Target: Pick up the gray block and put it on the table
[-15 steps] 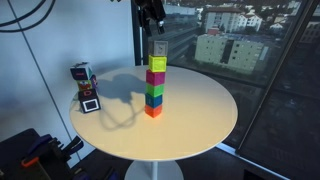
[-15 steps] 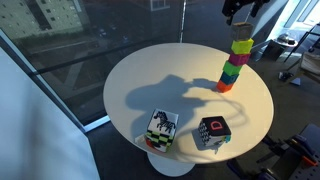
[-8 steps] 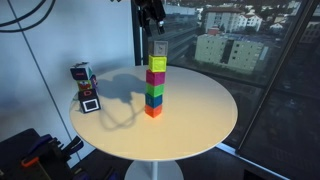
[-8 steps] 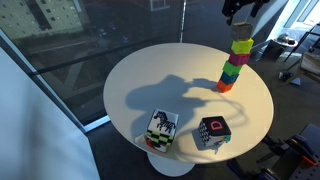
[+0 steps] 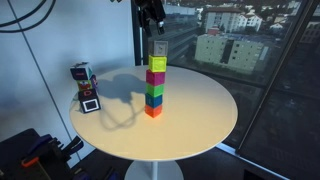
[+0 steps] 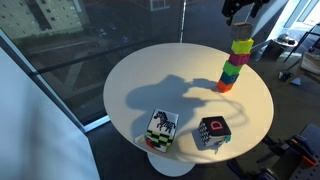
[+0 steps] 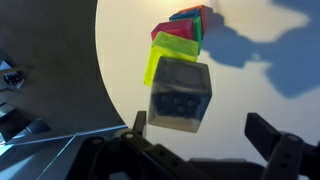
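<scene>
The gray block [image 5: 158,48] sits on top of a stack of coloured cubes [image 5: 155,88] on the round white table [image 5: 200,115]. In the wrist view the gray block [image 7: 180,95] lies over the yellow cube [image 7: 168,55], with magenta and green cubes below. My gripper [image 7: 200,128] is open and empty, directly above the block; its left finger [image 7: 139,124] is close beside the block and its right finger [image 7: 265,130] is well apart. In both exterior views the gripper [image 5: 152,12] [image 6: 240,10] hangs just above the stack [image 6: 233,62].
Three multicoloured toy cubes, two of them stacked, stand near the table's edge; in an exterior view they show as two patterned boxes [image 6: 162,128] [image 6: 212,132]. A glass wall stands right behind the table. Dark equipment [image 5: 35,152] sits on the floor.
</scene>
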